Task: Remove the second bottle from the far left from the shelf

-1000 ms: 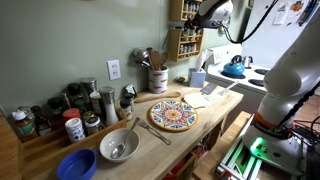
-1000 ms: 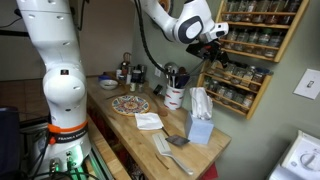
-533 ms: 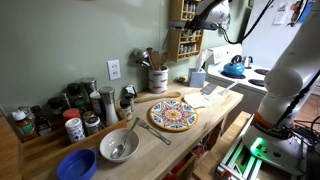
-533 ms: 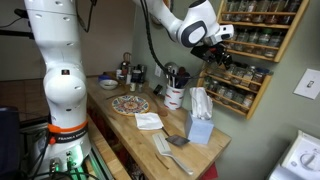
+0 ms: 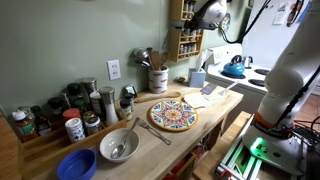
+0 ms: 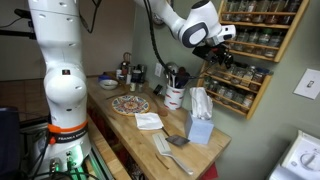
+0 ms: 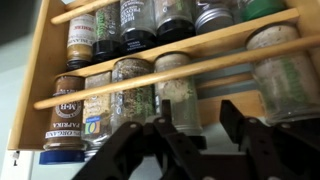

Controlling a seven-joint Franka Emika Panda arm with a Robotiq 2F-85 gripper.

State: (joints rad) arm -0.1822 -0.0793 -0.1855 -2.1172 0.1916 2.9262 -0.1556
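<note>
The shelf (image 7: 42, 60) is a light-brown wooden spice rack on the wall, with rows of small jars behind thin rails. It shows in both exterior views (image 5: 186, 38) (image 6: 291, 40). My gripper (image 7: 200, 115) reaches into a middle tier near the rack's end (image 6: 221, 48) (image 5: 199, 20). A bottle (image 7: 178, 90) with pale contents and a dark cap stands upright between my black fingers (image 7: 165, 112). The jaws are part open around this bottle; the left finger overlaps it, and a sliver of wood shows beside the right finger. I cannot tell its place in the row from these views.
Neighbouring jars (image 7: 130, 92) stand close on the bottle's left; a larger jar (image 7: 282, 72) is on its right. Below the rack, the counter holds a utensil crock (image 5: 157, 78), tissue box (image 6: 198, 125), patterned plate (image 5: 173, 114), bowls (image 5: 118, 147) and more jars (image 5: 60, 115).
The jaws have partly closed from wide open around the bottle. The arm has edged slightly in toward the shelf; nothing else has moved.
</note>
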